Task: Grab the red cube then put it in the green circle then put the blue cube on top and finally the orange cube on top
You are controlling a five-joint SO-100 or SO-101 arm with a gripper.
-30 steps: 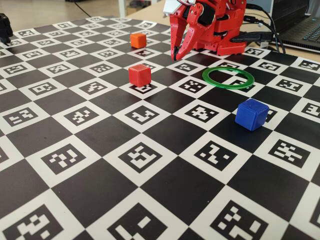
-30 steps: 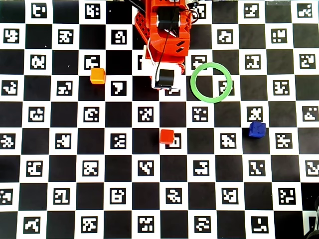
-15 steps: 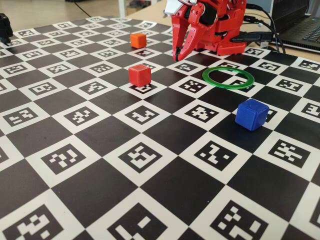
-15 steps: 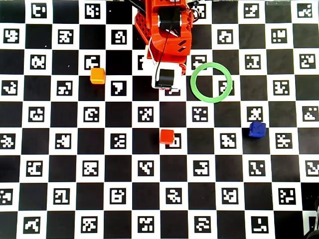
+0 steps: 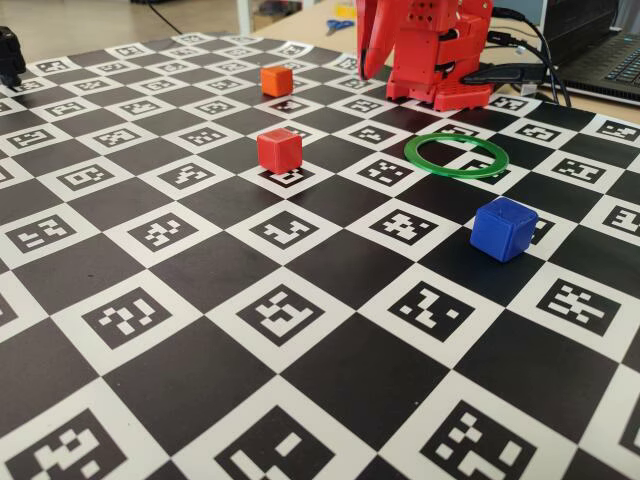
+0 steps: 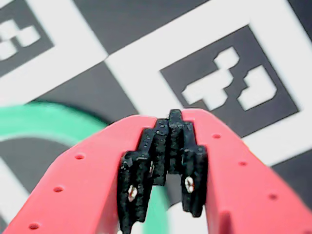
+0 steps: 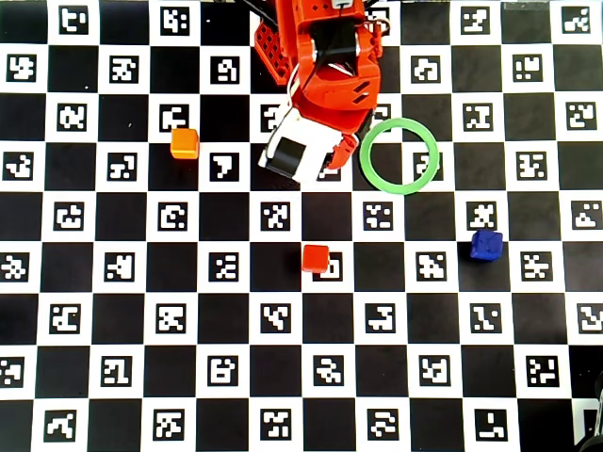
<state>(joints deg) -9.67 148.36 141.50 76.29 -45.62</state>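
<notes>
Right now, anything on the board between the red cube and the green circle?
Nothing visible. In the overhead view the red cube sits alone on the checkerboard, down and left of the green circle, with only bare squares between them. The blue cube lies off to the right, the orange cube far left. The ring's centre is empty.

Three cubes were out there: one red cube in the middle, one blue cube to the right, one orange cube far left in the overhead view. One green circle lay just right of centre. One arm, single hand.
</notes>
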